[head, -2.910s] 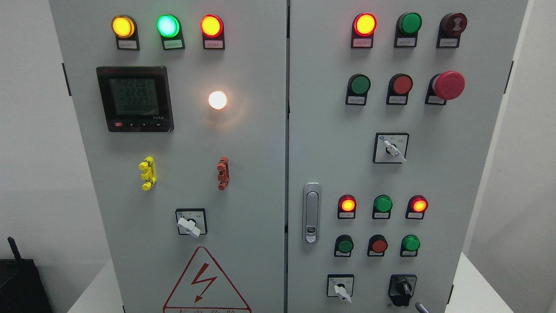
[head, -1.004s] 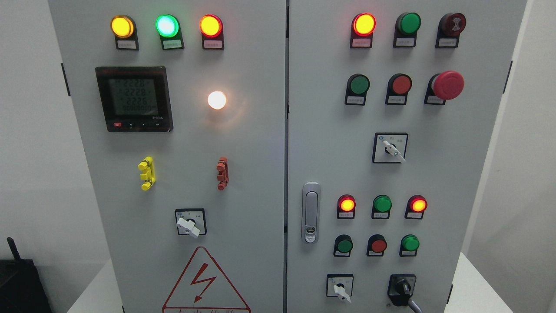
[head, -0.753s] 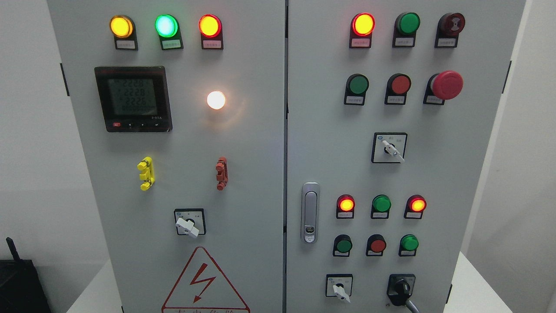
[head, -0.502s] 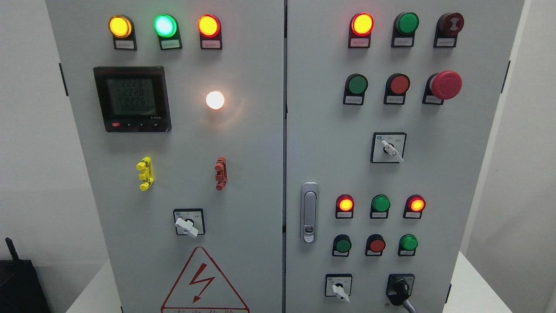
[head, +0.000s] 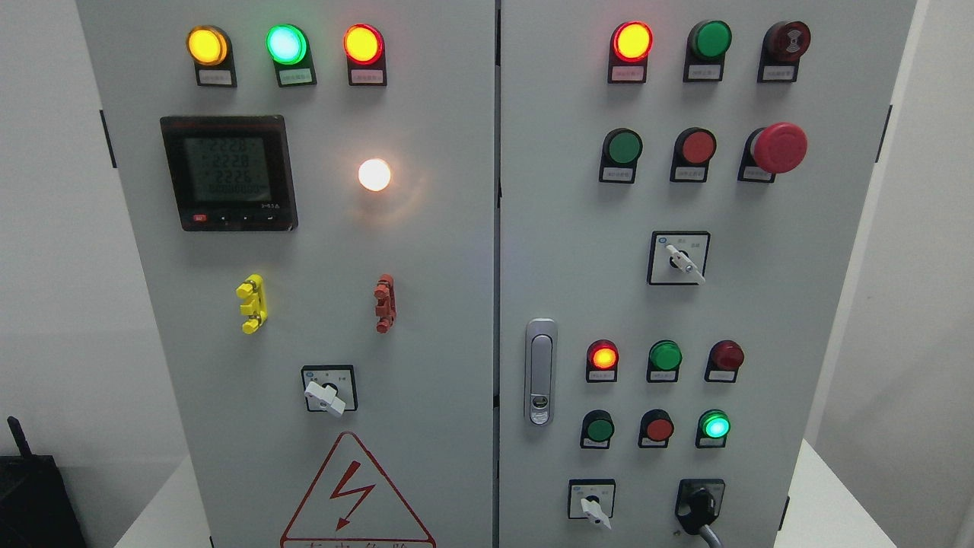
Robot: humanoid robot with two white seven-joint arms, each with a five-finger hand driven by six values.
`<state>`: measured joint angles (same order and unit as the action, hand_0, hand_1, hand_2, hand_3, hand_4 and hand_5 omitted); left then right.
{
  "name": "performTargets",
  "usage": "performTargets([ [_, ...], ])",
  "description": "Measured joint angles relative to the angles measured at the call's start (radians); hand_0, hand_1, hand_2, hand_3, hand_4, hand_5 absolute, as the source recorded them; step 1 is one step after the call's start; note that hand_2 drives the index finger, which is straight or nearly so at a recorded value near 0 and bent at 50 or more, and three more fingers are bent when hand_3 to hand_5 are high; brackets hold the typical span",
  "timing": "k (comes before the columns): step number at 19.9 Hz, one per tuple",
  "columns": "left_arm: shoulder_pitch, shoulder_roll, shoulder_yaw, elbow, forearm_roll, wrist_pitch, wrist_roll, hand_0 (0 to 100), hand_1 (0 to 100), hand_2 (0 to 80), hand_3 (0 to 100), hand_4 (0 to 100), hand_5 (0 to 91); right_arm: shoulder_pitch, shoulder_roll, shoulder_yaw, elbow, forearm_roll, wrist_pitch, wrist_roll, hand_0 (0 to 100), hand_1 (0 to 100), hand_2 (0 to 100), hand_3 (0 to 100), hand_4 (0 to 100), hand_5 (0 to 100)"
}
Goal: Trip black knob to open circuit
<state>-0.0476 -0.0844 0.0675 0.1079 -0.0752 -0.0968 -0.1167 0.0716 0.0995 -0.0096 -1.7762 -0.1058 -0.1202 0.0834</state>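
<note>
Knob: black knob [head: 698, 506] sits low right on the cabinet [head: 456, 251], right of a white selector [head: 592, 508].
Axis: its grip tilts, top right to bottom left.
Hand: only a grey finger [head: 711, 535] shows just below-right, touching it; cannot tell left or right, nor its grasp.

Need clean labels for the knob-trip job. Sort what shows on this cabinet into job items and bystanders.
Job:
black knob
right robot hand, only a grey tip showing at the knob

Just there:
meter
red mushroom button
door latch
yellow handle
warning triangle
</note>
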Motion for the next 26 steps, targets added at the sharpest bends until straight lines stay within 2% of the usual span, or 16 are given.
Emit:
performTargets([
  [11,0.000,0.000,0.000,0.000,0.000,0.000,0.000,12,39,0.0,0,0,0.0,-0.002,0.003,0.005,-0.001,0.000,0.000,-0.001,0,17,0,92,83,72],
  [26,0.000,0.000,0.000,0.000,0.000,0.000,0.000,12,39,0.0,0,0,0.0,-0.002,0.003,-0.021,0.000,0.000,-0.004,0.005,0,17,0,92,83,71],
])
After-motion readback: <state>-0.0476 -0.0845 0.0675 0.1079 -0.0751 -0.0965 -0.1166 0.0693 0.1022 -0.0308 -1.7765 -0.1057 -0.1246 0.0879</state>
